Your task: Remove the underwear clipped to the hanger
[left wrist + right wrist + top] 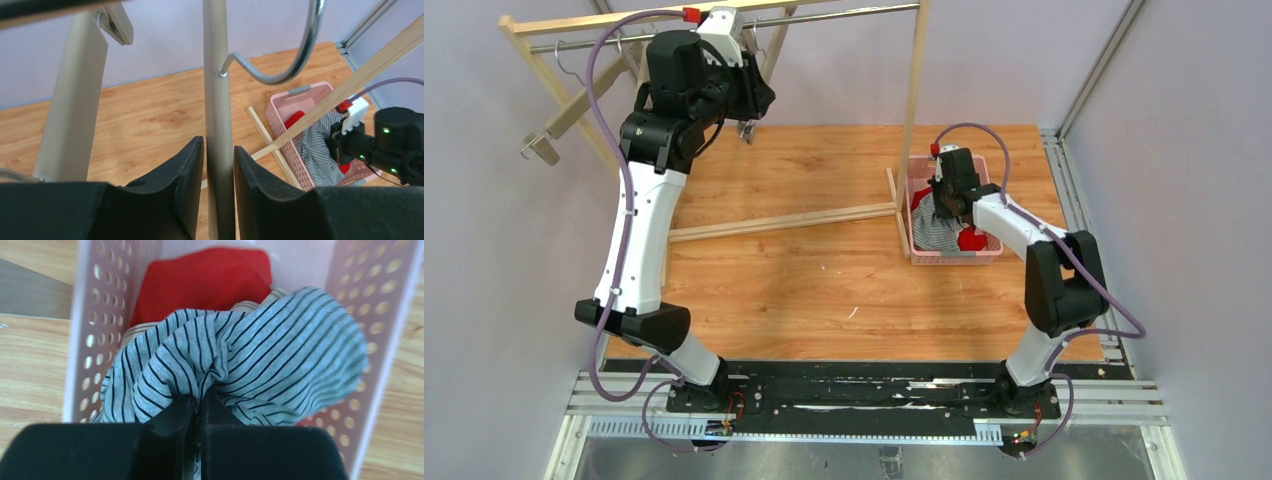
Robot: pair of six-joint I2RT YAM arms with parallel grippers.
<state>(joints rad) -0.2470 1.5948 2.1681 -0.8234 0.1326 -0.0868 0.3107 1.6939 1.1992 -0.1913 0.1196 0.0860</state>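
Now right tool (199,399) grips striped underwear (260,350) over basket (382,340); left tool (218,146), cannot tell

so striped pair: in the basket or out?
In. The striped pair lies bunched inside the pink basket over the red pair, right pincer shut on it.

A rack (914,90) stands along the far edge of the surface (824,290), its rail (844,14) running left to right overhead and its foot slat (784,223) lying across the middle. Near the far left corner, a hanger (217,100) stands between the left gripper's (218,145) fingers (187,170). Just right of the rack's right post, near the right edge, sits a basket (954,258). The underwear (260,355) lies in it, bunched between the right gripper's (197,402) fingers (172,425).
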